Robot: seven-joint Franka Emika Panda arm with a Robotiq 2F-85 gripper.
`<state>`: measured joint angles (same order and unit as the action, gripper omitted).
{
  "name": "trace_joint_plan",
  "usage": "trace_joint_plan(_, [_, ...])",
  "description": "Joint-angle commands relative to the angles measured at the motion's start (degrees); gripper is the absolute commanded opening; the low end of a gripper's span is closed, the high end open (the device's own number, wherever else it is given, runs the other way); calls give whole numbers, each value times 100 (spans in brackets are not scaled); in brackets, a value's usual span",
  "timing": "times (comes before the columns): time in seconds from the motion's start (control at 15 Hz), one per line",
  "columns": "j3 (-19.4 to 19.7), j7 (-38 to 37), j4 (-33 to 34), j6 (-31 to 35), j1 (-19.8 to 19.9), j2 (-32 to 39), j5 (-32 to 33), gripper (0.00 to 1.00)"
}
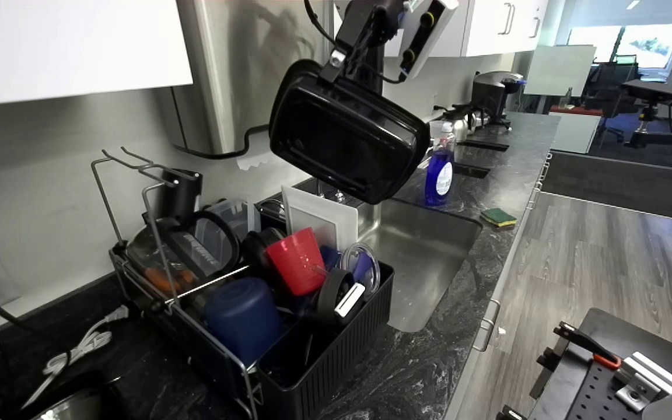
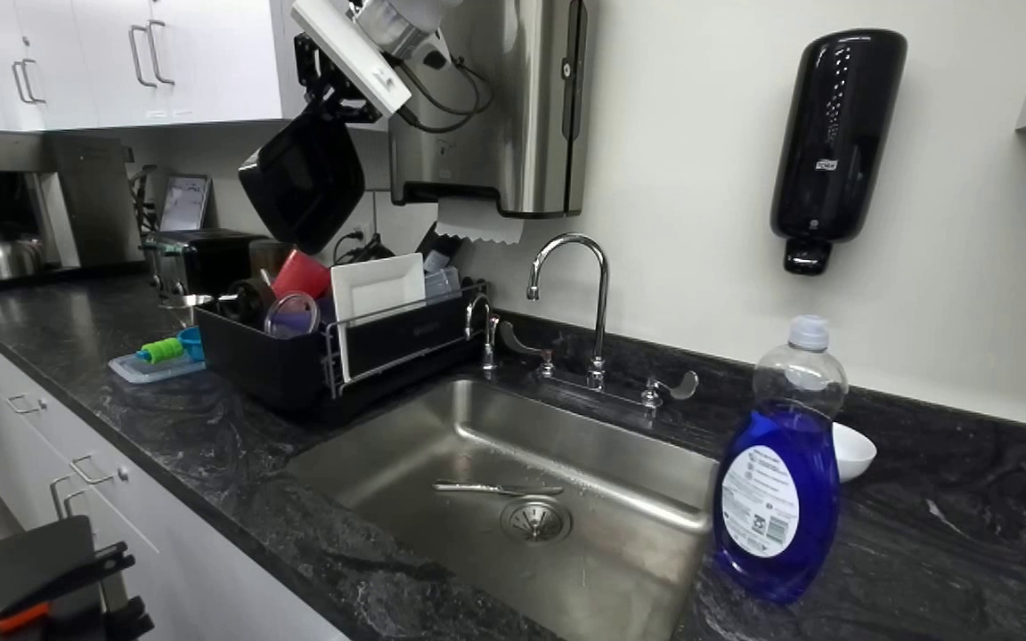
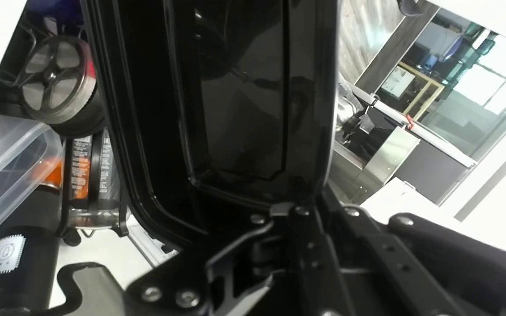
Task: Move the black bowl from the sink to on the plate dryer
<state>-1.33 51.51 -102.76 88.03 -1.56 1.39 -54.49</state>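
The black bowl is rectangular with rounded corners. It hangs tilted in the air in both exterior views and fills the middle of the wrist view. My gripper is shut on its rim at one end; the grip also shows in the wrist view. The plate dryer is a black rack full of dishes, below the bowl in both exterior views. The steel sink lies beside the rack; an exterior view shows a knife in the sink.
The rack holds a red cup, a blue container, a white square plate and several other dishes. A steel towel dispenser hangs on the wall near the arm. A faucet and blue soap bottle stand by the sink.
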Motion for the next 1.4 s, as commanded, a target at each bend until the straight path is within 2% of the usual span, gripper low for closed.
trace_joint_plan(0.0, [-105,-415,171,86,-88,286,-104,2])
trace_joint_plan(0.13, [-168,-643,227,214,-143,422,-123,2])
trace_joint_plan(0.73, [-326,-1831,554,1697,-281,920,-88,2])
trace_joint_plan(1.33, [-352,-2180,363,2072,-246,1058,-57,2])
